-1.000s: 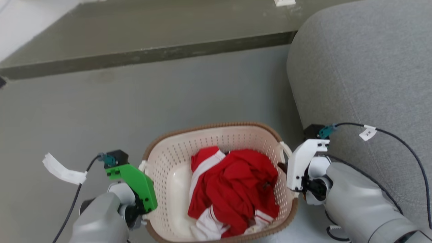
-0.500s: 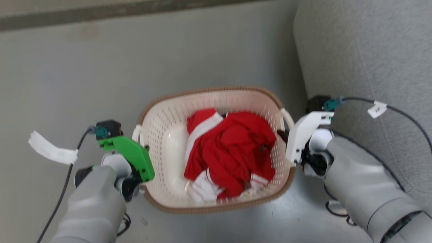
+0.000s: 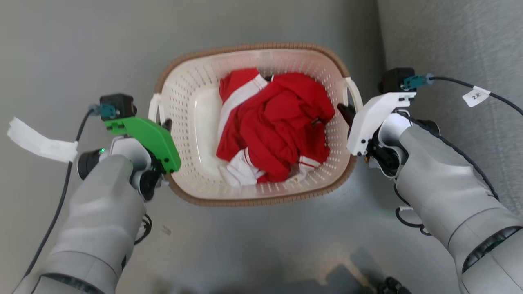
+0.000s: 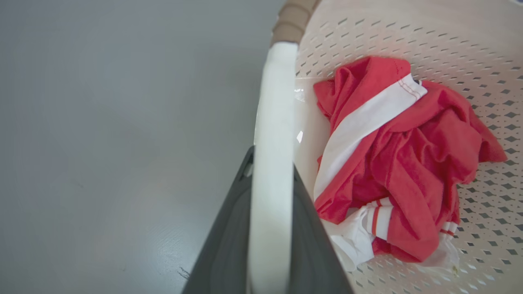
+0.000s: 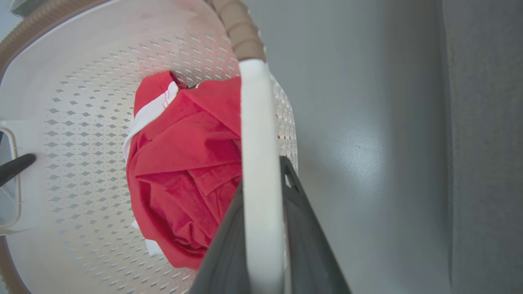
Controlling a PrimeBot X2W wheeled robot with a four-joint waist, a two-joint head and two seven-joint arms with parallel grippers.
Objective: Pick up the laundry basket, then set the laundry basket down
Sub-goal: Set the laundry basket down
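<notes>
Tipped lower than before, the head camera shows the laundry basket [image 3: 184,102] over the grey floor [image 3: 81,49], maybe lifted, with left fingers [image 4: 229,228] and right fingers [image 5: 304,245] each clamped tight on a white side handle [image 4: 271,163].

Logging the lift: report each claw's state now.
Left claw: shut on the laundry basket's left handle.
Right claw: shut on its right handle.

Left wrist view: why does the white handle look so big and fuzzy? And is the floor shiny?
Left wrist view: the laundry basket handle sits right at the lens, so it looms soft-edged, while the red clothes look sharp. Right wrist view: pale glare on the floor.
</notes>
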